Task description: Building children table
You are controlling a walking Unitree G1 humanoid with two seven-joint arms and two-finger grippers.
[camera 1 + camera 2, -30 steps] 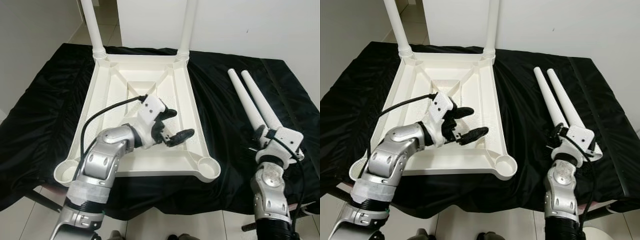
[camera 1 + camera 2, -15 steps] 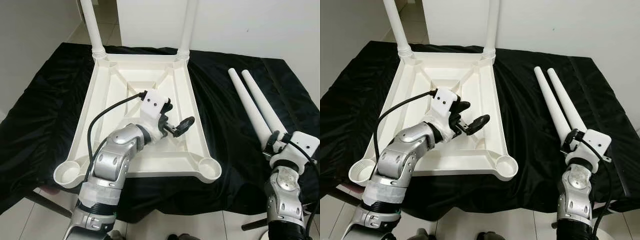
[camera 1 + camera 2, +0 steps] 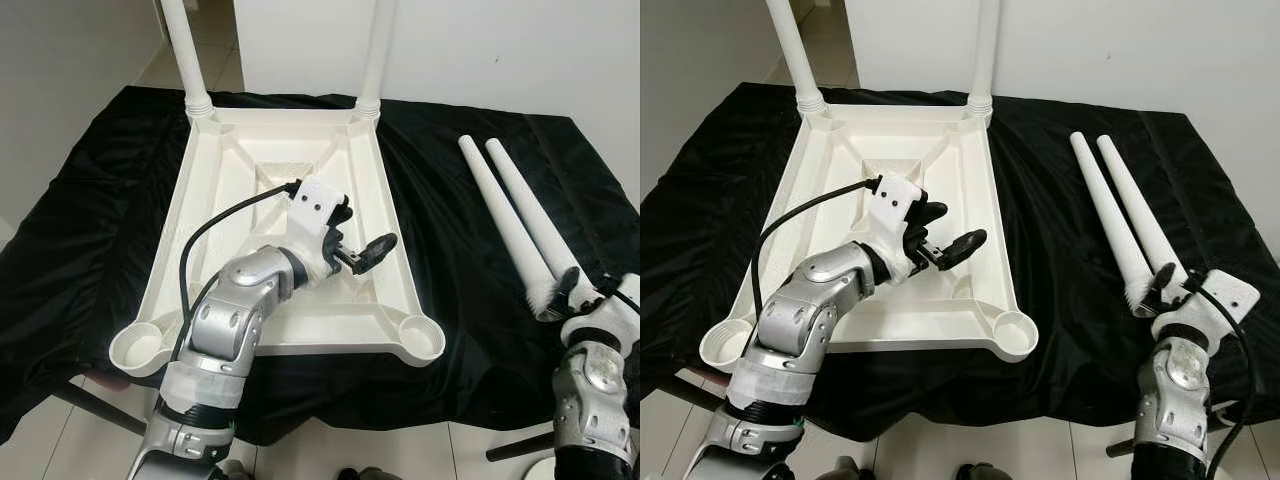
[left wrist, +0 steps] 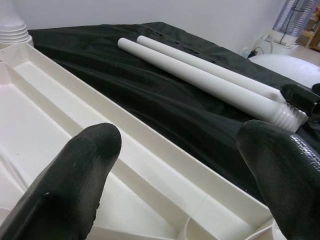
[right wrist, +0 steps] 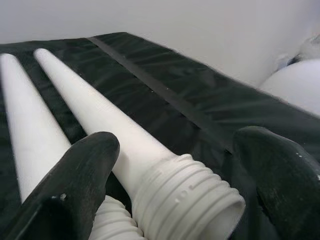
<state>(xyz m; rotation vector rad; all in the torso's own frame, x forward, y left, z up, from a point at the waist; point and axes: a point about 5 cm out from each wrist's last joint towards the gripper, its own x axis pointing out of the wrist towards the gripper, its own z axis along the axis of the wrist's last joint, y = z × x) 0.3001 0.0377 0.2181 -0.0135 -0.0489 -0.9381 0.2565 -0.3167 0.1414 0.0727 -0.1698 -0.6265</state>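
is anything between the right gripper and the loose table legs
Nothing visible. The right gripper is open at the threaded ends of the two loose legs on the black cloth, its fingers either side of one leg's threaded end.

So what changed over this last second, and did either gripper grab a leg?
The right gripper moved to the robot's right, at the threaded ends of the two loose legs, fingers open, holding nothing. The left gripper shifted slightly forward over the upturned tabletop. Legs, tabletop and black cloth stayed put.
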